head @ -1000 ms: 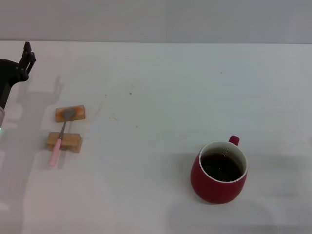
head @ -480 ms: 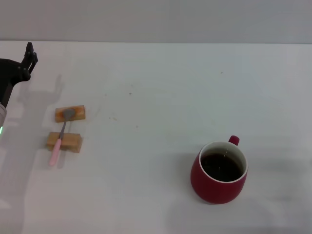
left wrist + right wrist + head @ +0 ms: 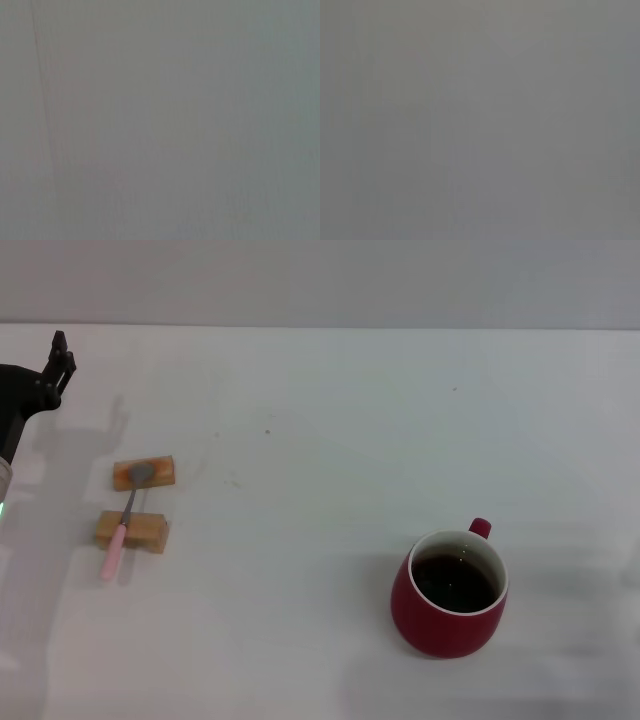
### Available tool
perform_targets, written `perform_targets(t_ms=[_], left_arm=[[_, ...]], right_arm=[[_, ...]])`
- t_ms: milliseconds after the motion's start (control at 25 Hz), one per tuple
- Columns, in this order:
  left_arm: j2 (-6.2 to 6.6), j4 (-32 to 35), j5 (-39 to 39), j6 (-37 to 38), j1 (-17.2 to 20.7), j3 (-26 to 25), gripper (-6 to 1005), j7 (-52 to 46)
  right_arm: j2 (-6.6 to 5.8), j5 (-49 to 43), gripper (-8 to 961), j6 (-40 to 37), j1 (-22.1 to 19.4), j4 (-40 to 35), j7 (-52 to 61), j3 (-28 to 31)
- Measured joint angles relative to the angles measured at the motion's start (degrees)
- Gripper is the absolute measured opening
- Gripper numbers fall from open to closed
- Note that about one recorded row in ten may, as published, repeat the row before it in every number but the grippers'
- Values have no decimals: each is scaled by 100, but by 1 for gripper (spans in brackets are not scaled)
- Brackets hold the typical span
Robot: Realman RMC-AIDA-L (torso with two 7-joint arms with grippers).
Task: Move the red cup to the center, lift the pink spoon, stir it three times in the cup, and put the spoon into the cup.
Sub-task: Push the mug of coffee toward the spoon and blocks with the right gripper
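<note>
- The rounded dark-red cup [image 3: 449, 599] looks like glazed ceramic, smooth with a soft sheen, its rim white and its inside dark and shiny.
- The slim pink spoon [image 3: 126, 517] has a dull grey metal bowl and neck, and a light pink handle that looks like smooth plastic.
- The two tan rectangular blocks [image 3: 132, 531] under it look like unpolished wood, matt.
- The white table [image 3: 330, 430] is matt and smooth, with a few small dark specks.
- The black left gripper [image 3: 58, 360] appears matt.

dark-red cup [image 3: 449, 615], pink-handled spoon [image 3: 124, 525], tan blocks [image 3: 143, 472]
</note>
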Motion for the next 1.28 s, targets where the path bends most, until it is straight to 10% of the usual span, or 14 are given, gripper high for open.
perform_targets(t_ms=[1280], left_arm=[[-45, 101, 14, 71, 284, 58, 803, -44]], right_arm=[[-12, -30, -1, 154, 8, 414, -1371, -1185]])
